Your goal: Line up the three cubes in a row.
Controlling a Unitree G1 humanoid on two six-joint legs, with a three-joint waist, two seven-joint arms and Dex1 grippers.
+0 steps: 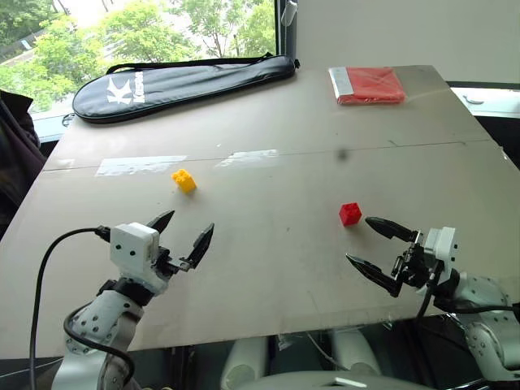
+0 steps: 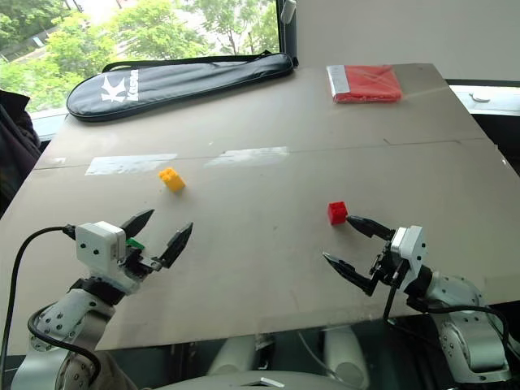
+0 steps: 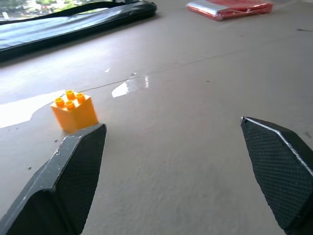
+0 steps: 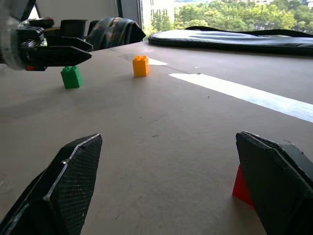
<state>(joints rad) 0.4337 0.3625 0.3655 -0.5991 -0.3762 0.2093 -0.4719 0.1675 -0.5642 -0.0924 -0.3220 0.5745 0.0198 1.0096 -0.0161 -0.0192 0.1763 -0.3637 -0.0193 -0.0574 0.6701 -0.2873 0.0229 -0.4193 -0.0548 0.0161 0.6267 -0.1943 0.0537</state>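
We see both grippers spread wide, holding nothing — left gripper (image 1: 183,234) near the yellow cube (image 1: 184,180), right gripper (image 1: 372,241) beside the red cube (image 1: 350,214). The green cube (image 4: 71,77) sits by the left fingers.

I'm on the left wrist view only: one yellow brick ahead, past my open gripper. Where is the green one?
Observer: The green brick sits on the table just under the left gripper, nearer its base than its fingertips.
Operator: And the red one?
Observer: The red brick stands over on the robot's right, close beside one fingertip of the right gripper.
Operator: Is that gripper holding it?
Observer: No. The right gripper is open and empty, and the red brick rests on the table just past that fingertip.
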